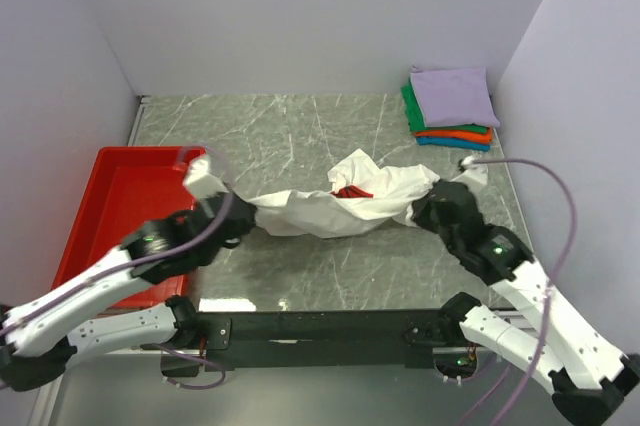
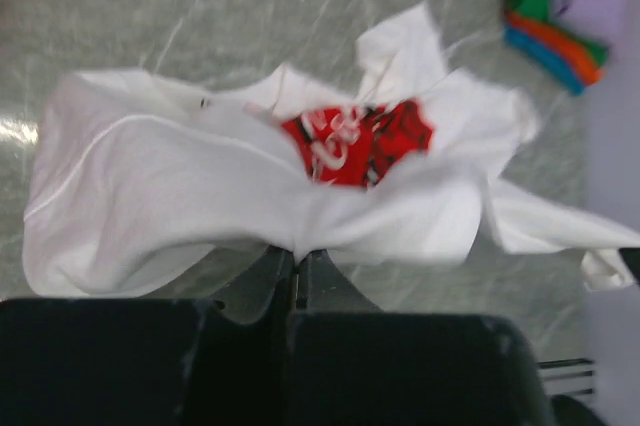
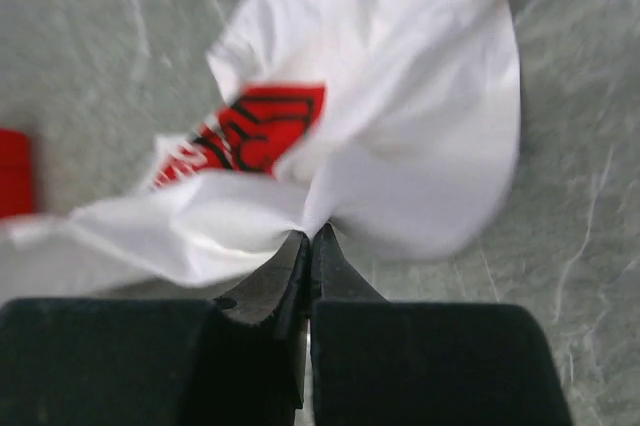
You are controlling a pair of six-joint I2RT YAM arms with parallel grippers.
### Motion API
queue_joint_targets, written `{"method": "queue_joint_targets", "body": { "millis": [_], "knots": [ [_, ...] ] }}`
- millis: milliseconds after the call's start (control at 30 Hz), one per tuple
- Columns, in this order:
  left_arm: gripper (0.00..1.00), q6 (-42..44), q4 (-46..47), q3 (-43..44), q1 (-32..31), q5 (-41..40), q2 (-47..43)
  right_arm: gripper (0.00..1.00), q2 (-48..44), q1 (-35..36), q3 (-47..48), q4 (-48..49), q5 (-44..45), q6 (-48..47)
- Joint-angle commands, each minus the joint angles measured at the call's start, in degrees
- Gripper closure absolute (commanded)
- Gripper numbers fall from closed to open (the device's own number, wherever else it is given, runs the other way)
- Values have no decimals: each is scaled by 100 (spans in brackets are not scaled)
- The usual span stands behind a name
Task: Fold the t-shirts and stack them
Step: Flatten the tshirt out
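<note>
Slippage looked the likeliest trouble, since each gripper held only a thin pinch of fabric. The left gripper (image 2: 296, 264) had its jaws pressed together on the left end of the large white t-shirt (image 1: 315, 211) of soft cloth with a red square chest print. The right gripper (image 3: 308, 241) was clamped likewise on its right end. The garment stretched crumpled across the middle of the grey-green marbled table (image 1: 290, 131), its print half buried in folds.

If the arms pulled apart too hard or unevenly, an edge could tear free of one pinch. If they lifted with the cloth bunched, the twist would probably carry into the fold. Which part of the shirt each pinch had caught could not be told, so a spread might come out skewed.

One white t-shirt was in hand. One stack (image 1: 452, 111) of four folded tees, lavender over green, orange and teal, sat at the far right corner, well apart. One red plastic tray (image 1: 115, 196) lay at the left. That made two grippers and five tees in all.
</note>
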Motion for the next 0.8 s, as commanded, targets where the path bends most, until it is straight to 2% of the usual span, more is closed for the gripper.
{"method": "queue_joint_targets", "body": {
  "millis": [0, 100, 200, 333, 500, 600, 733, 767],
  "knots": [
    [100, 264, -899, 887, 12, -823, -441, 100, -293, -285, 951, -552, 464, -422],
    [100, 712, -1102, 1784, 21, -1079, -591, 100, -302, -320, 1864, -920, 762, -554],
    [100, 1353, -893, 2680, 12, -1124, -662, 100, -223, -321, 2901, -1114, 948, -712],
    [100, 2310, -313, 3612, 21, -616, -689, 100, 31, -321, 4428, -1255, 1176, -975],
    [100, 2989, 400, 4140, 21, -105, -645, 100, 410, -321, 5758, -1195, 1466, -1336],
    [100, 3314, 752, 4212, 21, -306, -549, 100, 577, -321, 5814, -792, 1502, -1583],
    [100, 3980, 1524, 3984, 21, -754, -373, 100, 787, -321, 5392, -123, 1458, -1863],
    [100, 4157, 2030, 3896, 12, -877, -320, 100, 832, -329, 5269, 44, 1458, -1916]
  ]
}}
